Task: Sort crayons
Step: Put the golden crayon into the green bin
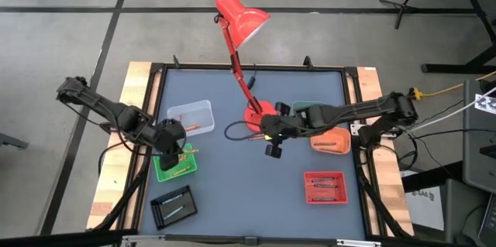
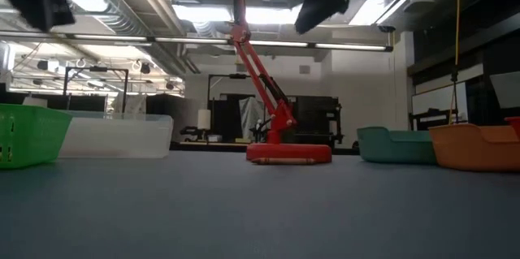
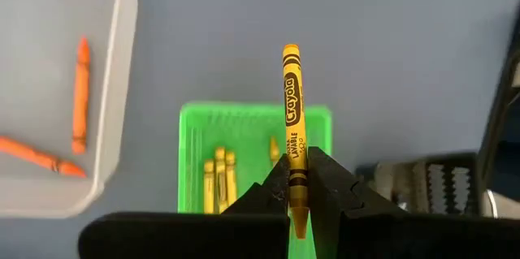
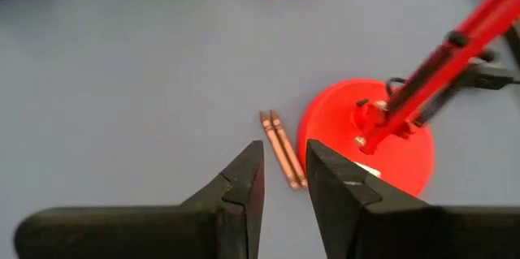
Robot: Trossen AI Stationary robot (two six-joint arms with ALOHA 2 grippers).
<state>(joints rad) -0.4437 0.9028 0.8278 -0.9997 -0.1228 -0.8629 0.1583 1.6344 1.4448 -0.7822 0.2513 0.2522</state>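
Left arm has a yellow crayon, right arm is moving over two loose ones by the lamp

The left gripper (image 3: 297, 198) has its fingers clamped on a yellow crayon (image 3: 292, 105), hanging right over the green tray (image 3: 195, 121), which already has a few yellow crayons (image 3: 219, 179) lying in it. Just beside it the clear tray (image 3: 122, 72) holds two orange crayons (image 3: 80, 92). Over on the right, the right gripper (image 4: 283, 179) hovers above the blue surface (image 4: 122, 88) with its fingers apart and nothing between them, and two brownish-orange crayons (image 4: 282, 148) lie side by side right under it, just beside the red lamp's base (image 4: 370, 133). The orange tray (image 1: 331, 140) and teal tray (image 1: 310, 111) sit near the right arm, with the red tray (image 1: 324, 187) and black tray (image 1: 173, 205) toward the front edge.
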